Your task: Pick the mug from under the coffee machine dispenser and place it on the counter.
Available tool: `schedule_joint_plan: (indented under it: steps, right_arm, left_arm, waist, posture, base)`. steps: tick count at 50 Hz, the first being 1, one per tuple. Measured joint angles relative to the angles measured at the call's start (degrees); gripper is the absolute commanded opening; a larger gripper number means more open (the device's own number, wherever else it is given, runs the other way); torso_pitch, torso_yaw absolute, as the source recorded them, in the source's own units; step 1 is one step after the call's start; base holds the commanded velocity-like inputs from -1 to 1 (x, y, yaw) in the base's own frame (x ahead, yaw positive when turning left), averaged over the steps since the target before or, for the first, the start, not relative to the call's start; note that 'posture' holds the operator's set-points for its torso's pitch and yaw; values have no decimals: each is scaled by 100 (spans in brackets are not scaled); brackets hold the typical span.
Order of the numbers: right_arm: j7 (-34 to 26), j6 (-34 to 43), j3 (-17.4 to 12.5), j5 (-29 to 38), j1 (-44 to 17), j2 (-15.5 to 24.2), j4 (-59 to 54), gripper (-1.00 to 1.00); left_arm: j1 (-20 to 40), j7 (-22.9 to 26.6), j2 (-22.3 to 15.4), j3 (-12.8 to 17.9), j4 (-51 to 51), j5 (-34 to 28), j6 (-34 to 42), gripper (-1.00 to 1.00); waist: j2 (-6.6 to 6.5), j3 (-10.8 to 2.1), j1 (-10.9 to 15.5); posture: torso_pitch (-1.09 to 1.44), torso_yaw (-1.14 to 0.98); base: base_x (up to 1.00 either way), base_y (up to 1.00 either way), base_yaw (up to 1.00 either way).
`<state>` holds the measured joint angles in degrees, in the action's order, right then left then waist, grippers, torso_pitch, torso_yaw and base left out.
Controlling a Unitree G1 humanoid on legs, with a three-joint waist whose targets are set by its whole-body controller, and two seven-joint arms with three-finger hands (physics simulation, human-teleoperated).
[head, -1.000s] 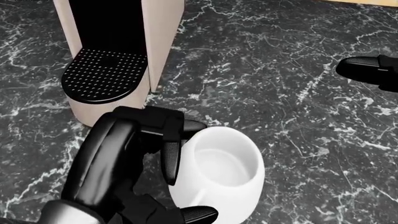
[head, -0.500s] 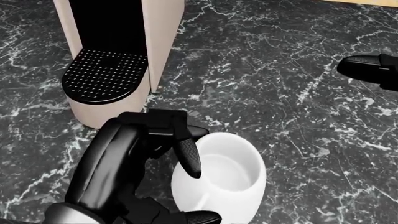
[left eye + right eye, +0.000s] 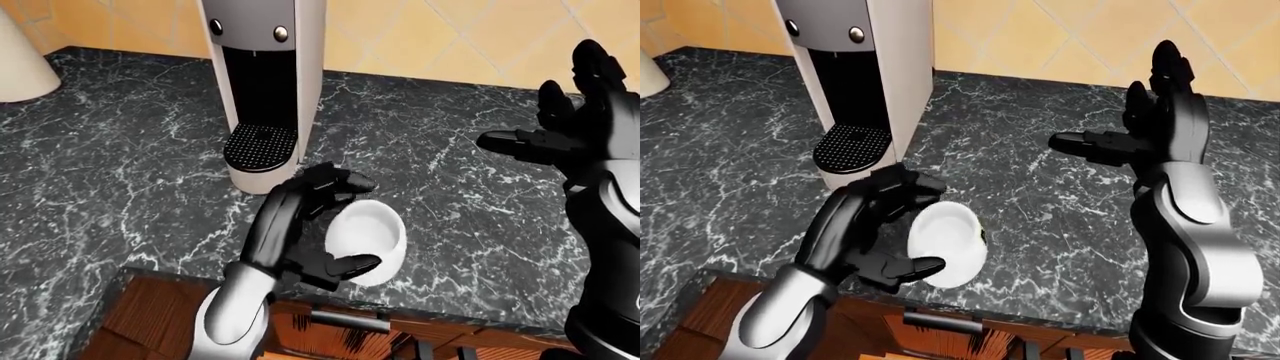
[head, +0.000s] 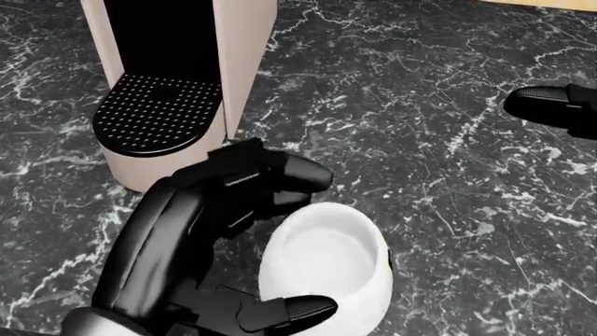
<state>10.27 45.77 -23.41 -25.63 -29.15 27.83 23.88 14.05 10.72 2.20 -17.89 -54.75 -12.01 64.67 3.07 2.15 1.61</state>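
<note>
The white mug point(image 4: 327, 269) sits on the black marble counter point(image 4: 448, 210), to the lower right of the coffee machine point(image 3: 265, 75). The machine's perforated drip tray point(image 4: 154, 112) holds nothing. My left hand point(image 4: 322, 242) is open around the mug. Its upper fingers point(image 4: 280, 175) are lifted above the mug's top-left rim, and the thumb point(image 4: 289, 310) lies by the mug's lower side. Whether the thumb touches the mug I cannot tell. My right hand point(image 3: 1140, 127) is open and empty, raised above the counter on the right.
The counter's near edge point(image 3: 330, 300) runs just below the mug, with wooden cabinet fronts point(image 3: 150, 322) under it. A white object point(image 3: 15, 60) stands at the top left. A yellow tiled wall point(image 3: 450, 37) rises behind the machine.
My left hand's fingers have uncurled from over the mug's rim and lifted away. The mug sits slightly lower in the head view. The right hand has hardly moved.
</note>
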Motion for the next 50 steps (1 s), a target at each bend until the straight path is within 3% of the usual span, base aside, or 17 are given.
schedule_joint_plan:
  steps: [6,18,27,33,37,44,50]
  right_arm:
    - [10,35,-13,-23,-32,18,42,100]
    - [23,67,-7,-40,-24,20,66,100]
    - [-4,28,6,1,5,-9,41,100]
    - [-1,53,-7,-2,-2,-5,82,100]
    - [-11,32,-1,14,-6,-8,36,100]
    - [-1,53,0,-12,-29,7,47,100]
    - [25,88,-20,-46,-70,38,60,100]
  left_arm:
    - [-21,70,3,-60,-3,4,-48,100]
    - [66,132,6,8,-66,-55,64,100]
    - [644,292,71,271,-409,56,487,100]
    - [934,682,237,244,-404,-258,626,100]
    - [1343,1445,558,296,-380,-1037,827,100]
    - [2384,4068,1277,551,-457,-4069,977,100]
    - [2847,5498,1481,577,-476,-5770,953,100]
  waist:
    - [1,-9,2]
    - [6,-1,2]
    - [7,8,3]
    - [16,23,4]
    - [42,54,11]
    - [112,102,23]
    - [204,145,50]
  posture:
    - [0,0]
    - [0,0]
    - [0,0]
    - [0,0]
    - [0,0]
    - [0,0]
    - [0,0]
  base:
    - [0,0,0]
    - [0,0,0]
    - [0,0,0]
    - [0,0,0]
    - [0,0,0]
    - [0,0,0]
    - [0,0,0]
